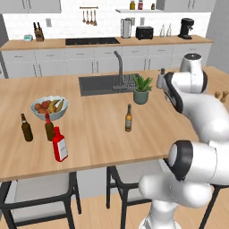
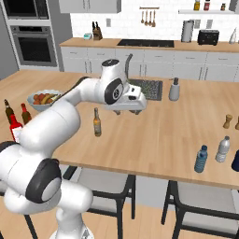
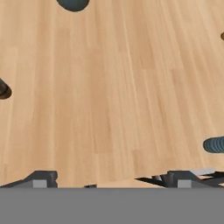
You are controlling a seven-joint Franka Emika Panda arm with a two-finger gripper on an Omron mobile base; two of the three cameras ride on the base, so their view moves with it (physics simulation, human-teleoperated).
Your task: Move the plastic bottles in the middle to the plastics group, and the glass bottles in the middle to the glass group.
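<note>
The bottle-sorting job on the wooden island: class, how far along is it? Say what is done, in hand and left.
Done: the red square-shouldered bottle with a white label stands beside the two dark brown beer-type bottles, and the small pale-blue plastic bottle stands by a clear bottle. In hand: nothing; the open hand hovers over bare wood. Left: the slim amber-brown bottle with a pale label, alone mid-counter.

two dark brown bottles (image 1: 27, 128), one red bottle (image 1: 60, 144), one amber bottle (image 1: 129, 118), three plastic bottles (image 2: 201, 159), one fruit bowl (image 1: 49, 107), one potted plant (image 1: 142, 89)

Amber bottle (image 1: 129, 118) mid-counter (image 1: 103, 134); red bottle (image 1: 60, 144) left, just before glass group (image 1: 38, 127).
</note>
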